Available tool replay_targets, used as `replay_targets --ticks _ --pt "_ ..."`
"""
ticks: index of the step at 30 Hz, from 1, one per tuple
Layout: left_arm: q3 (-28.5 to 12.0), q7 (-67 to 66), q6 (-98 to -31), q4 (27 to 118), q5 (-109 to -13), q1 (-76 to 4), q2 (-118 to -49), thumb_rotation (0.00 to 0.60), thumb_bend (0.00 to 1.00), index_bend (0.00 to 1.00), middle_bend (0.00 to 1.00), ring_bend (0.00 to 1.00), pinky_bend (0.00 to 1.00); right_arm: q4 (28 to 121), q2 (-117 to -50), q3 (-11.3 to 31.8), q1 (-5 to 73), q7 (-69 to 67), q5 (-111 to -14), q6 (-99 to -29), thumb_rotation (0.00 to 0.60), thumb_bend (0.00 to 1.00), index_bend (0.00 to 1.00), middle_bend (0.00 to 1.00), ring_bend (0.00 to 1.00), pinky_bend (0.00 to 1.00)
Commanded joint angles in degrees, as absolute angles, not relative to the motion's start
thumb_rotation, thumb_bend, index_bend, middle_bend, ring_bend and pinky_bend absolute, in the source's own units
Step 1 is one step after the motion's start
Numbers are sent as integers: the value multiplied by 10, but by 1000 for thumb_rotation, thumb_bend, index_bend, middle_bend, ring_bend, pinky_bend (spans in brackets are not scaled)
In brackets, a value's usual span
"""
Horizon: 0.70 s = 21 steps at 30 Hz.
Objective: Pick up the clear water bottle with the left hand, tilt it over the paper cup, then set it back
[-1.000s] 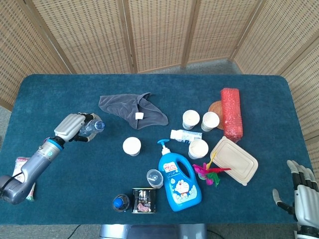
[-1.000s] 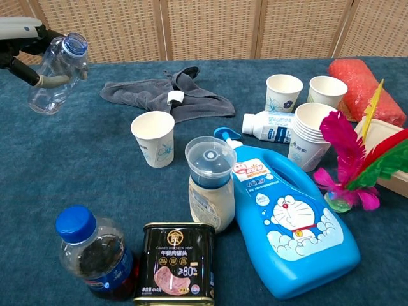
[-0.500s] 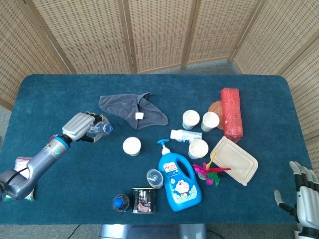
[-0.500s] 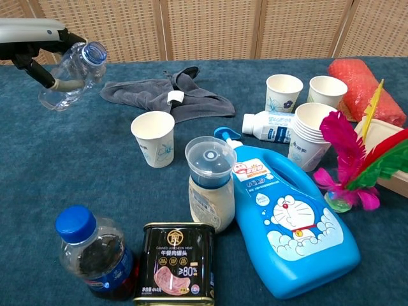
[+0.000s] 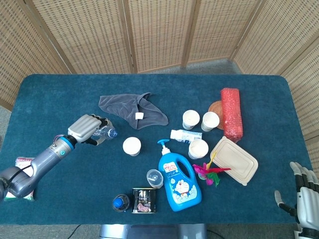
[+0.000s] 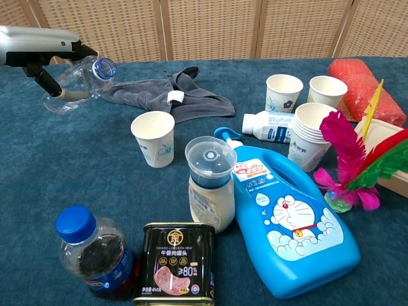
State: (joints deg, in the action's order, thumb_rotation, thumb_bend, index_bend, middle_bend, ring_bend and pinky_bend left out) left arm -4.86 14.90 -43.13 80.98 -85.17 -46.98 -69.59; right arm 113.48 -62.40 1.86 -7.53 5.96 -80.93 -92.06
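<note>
My left hand (image 5: 88, 129) (image 6: 39, 52) grips the clear water bottle (image 5: 105, 134) (image 6: 78, 84) in the air. The bottle is uncapped and tipped well over, its open mouth pointing right toward the lone paper cup (image 5: 132, 146) (image 6: 153, 138). The mouth is still left of the cup's rim. The cup stands upright on the blue table (image 5: 60, 94), in front of a grey cloth (image 5: 130, 108) (image 6: 172, 97). My right hand (image 5: 303, 195) hangs open at the lower right corner of the head view, off the table and holding nothing.
Right of the cup are a blue Doraemon detergent bottle (image 6: 287, 218), a small lidded jar (image 6: 211, 185), more paper cups (image 6: 284, 93), a lying white bottle (image 6: 269, 126), a feather toy (image 6: 354, 158) and a red roll (image 5: 231, 113). A dark drink bottle (image 6: 95, 255) and meat tin (image 6: 177, 261) stand in front.
My left hand has carried the bottle to the right toward the cup and tipped it further, its mouth dropping lower. The right hand has stayed put.
</note>
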Motion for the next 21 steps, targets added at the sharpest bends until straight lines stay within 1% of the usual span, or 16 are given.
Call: replay_targets --ticks 1,21 --pt "-46 135 -421 816 -850 -477 -688 587 613 346 389 388 493 1134 -625 19 -76 58 -809 -921 600 395 0 31 0 0" --pt "-52 71 -373 832 -817 -519 -689 587 614 341 389 389 493 1118 -632 18 -82 39 -804 -922 600 395 0 30 0 0"
